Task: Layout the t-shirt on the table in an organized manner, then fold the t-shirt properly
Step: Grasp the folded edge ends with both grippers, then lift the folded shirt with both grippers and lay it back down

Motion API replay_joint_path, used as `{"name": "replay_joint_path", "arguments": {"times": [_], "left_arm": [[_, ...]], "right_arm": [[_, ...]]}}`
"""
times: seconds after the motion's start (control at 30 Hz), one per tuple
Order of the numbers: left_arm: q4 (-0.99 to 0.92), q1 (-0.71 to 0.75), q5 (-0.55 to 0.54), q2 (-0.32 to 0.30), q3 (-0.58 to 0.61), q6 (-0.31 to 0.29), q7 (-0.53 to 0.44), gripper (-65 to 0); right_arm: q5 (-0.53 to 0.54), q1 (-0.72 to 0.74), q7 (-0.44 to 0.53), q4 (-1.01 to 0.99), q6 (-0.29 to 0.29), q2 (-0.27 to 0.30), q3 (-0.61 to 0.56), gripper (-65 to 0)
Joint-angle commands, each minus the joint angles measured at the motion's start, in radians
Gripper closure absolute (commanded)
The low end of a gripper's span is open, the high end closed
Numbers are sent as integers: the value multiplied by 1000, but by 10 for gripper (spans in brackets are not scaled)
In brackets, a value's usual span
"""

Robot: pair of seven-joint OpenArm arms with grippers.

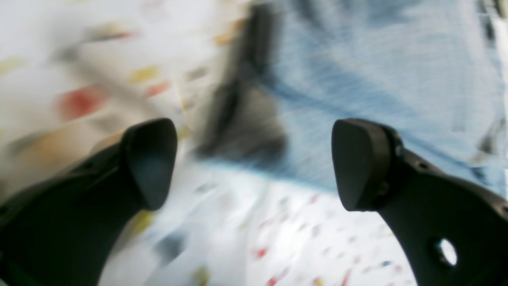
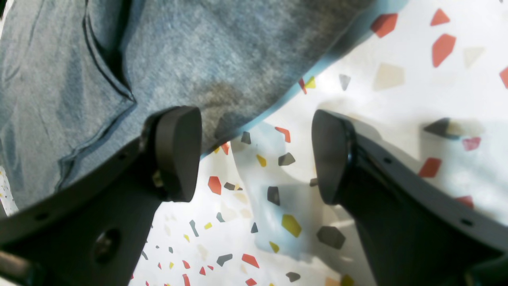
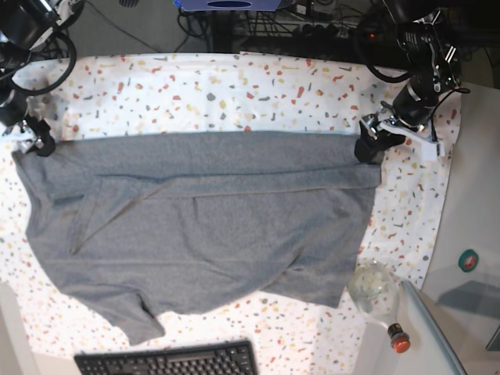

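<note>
While the heather-grey knit t-shirt (image 3: 203, 226) is lying across the flecked white counter (image 3: 234, 86), both grippers' jaws are standing apart at its upper corners.

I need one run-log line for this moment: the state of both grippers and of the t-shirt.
left gripper: open, empty | right gripper: open, empty | t-shirt: spread on table, top edge folded over, not yet fully folded

Base looks straight down; 2 wrist views hover near t-shirt (image 3: 203, 226) edges.
</note>
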Motion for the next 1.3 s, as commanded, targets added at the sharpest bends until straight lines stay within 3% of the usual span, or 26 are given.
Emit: {"name": "replay_joint_path", "arguments": {"times": [0.0,0.37,0.63,0.9,0.97,1.0,1.03,1.1,1.17,1.27], "left_arm": [[-28,-15,17,-4,3,11,36,-564],[-111,-47,18,-6,67,11,36,-545],[-111,-47,15,-8,58,11,36,-206],[-109,-42,14,-14,58,11,36,0],[-108,-42,14,-14,56,11,38,0],[-108,-41,14,-14,56,11,39,0],[-102,-41,14,-14,56,11,41,0],[-65,-38,14,-14,56,11,44,0],[-22,-25,14,-14,56,11,76,0],[99,-15,14,-12,56,13,167,0]], "right_arm": [[2,4,2,10,6,17,3,-398],[5,10,34,9,4,15,13,-398],[5,43,128,-59,-3,19,13,-398],[3,113,220,-266,-43,57,9,-393],[3,113,223,-266,-43,57,7,-353],[3,113,221,-266,-43,58,7,-296],[3,113,220,-266,-43,58,7,-224],[3,112,220,-265,-43,58,10,0],[3,104,207,-251,-43,58,9,0],[3,81,106,-130,-43,58,3,0]]}}
